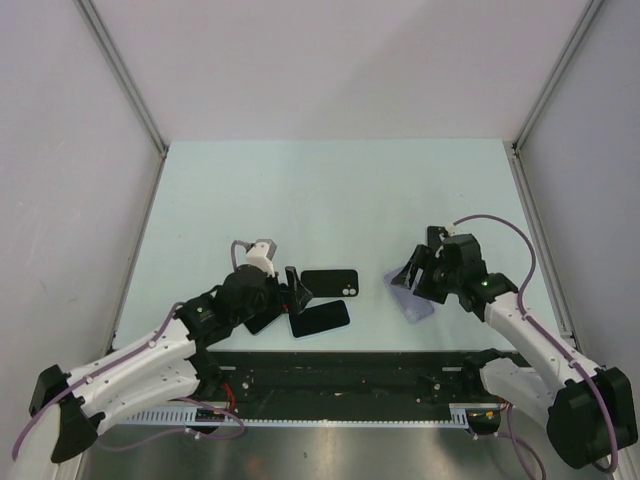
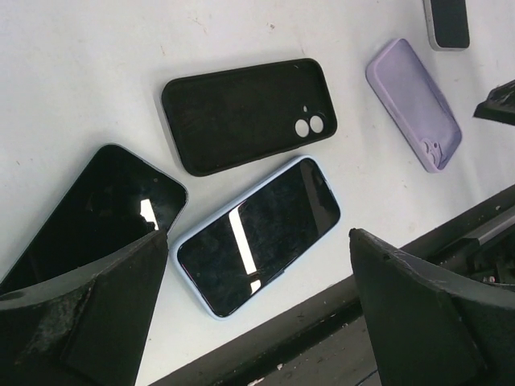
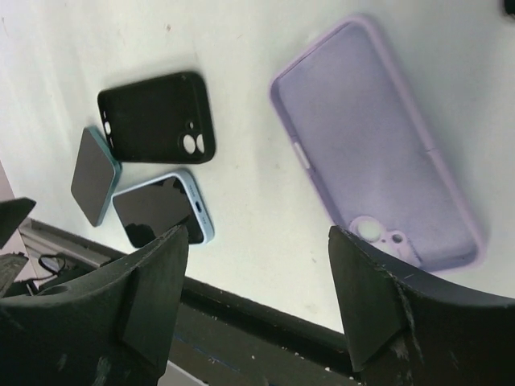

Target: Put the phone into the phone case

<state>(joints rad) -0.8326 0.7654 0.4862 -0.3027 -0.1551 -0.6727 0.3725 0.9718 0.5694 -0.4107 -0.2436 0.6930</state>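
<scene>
A phone with a pale-blue rim [image 2: 257, 233] lies screen up near the table's front edge [image 1: 320, 318]. An empty black case [image 2: 245, 114] lies just beyond it [image 1: 330, 283]. An empty purple case [image 3: 378, 145] lies to the right [image 1: 412, 300]. My left gripper [image 2: 257, 322] is open and empty, hovering above the pale-blue phone [image 1: 290, 298]. My right gripper [image 3: 257, 297] is open and empty, hovering over the purple case. The black case [image 3: 157, 117] and the phone [image 3: 161, 211] also show in the right wrist view.
A second dark phone [image 2: 88, 217] lies left of the first, partly under my left finger [image 1: 262, 321]; it looks teal-edged in the right wrist view [image 3: 92, 175]. Part of another dark phone-like thing [image 2: 447, 22] shows beyond the purple case [image 2: 413, 104]. The black base rail [image 1: 350, 365] runs along the front edge.
</scene>
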